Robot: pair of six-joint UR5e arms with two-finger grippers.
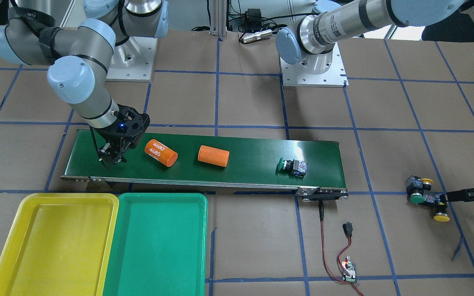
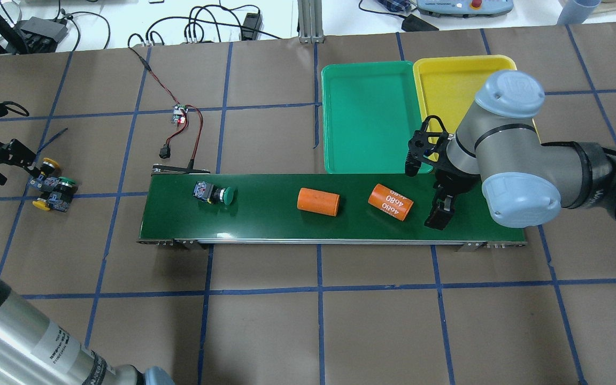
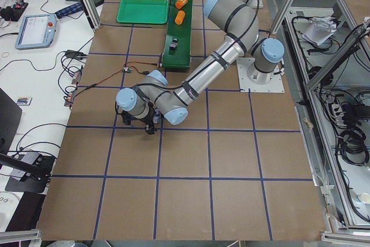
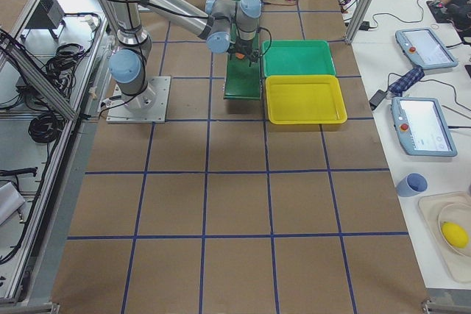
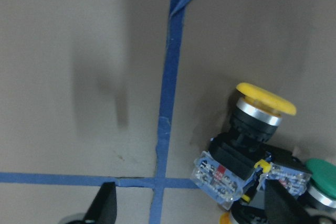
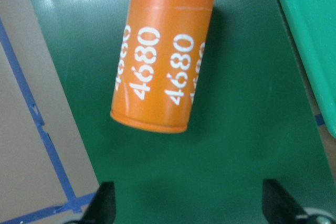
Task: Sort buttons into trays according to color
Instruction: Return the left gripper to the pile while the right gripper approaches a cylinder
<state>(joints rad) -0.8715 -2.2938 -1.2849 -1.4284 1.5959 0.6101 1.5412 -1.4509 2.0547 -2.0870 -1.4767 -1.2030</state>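
One green button (image 1: 292, 166) (image 2: 214, 193) lies on its side on the conveyor belt (image 1: 253, 156). Two yellow buttons (image 1: 441, 217) (image 5: 265, 100) and a green one (image 1: 417, 199) (image 2: 66, 183) lie bunched on the table past the belt's end. My left gripper (image 2: 22, 163) (image 5: 194, 208) is open right at this bunch, its fingertips above and off to one side of the blue-black bodies. My right gripper (image 1: 111, 158) (image 6: 191, 208) hangs open over the belt's other end, beside the 4680 orange cylinder (image 6: 163, 51). The yellow tray (image 1: 52, 242) and the green tray (image 1: 159, 242) stand side by side, nothing in them.
A plain orange cylinder (image 1: 213, 156) lies mid-belt. A small circuit board (image 1: 350, 269) with red-black wires lies near the belt's motor end. Blue tape lines grid the brown tabletop.
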